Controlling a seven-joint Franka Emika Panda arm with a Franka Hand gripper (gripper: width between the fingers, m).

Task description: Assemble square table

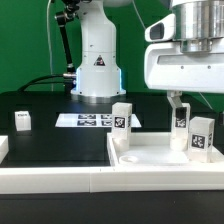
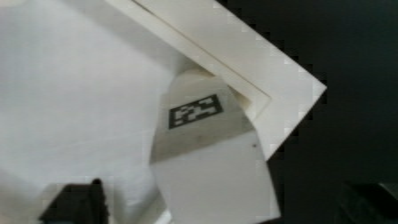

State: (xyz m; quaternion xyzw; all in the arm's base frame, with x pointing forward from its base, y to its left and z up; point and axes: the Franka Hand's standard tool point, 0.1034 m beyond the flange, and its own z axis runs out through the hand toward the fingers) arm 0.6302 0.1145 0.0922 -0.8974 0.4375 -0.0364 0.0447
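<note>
The square table's white top (image 1: 150,160) lies at the front, rim up. Three white tagged legs stand on it: one near the middle (image 1: 122,118), one at the back right (image 1: 181,117), one at the exterior view's right (image 1: 203,137). My gripper (image 1: 178,99) hangs right over the leg at the exterior view's right. In the wrist view this leg (image 2: 210,150), its tag on a side face, stands in a corner of the top (image 2: 71,100). It lies between my open gripper's (image 2: 222,205) fingers, with a gap beside the dark finger (image 2: 75,203) that shows. A fourth leg block (image 1: 22,121) rests apart on the black table.
The arm's white base (image 1: 97,65) stands at the back centre, with the marker board (image 1: 90,121) flat in front of it. A white rail (image 1: 50,180) runs along the front edge. Black cables trail at the back of the exterior view's left.
</note>
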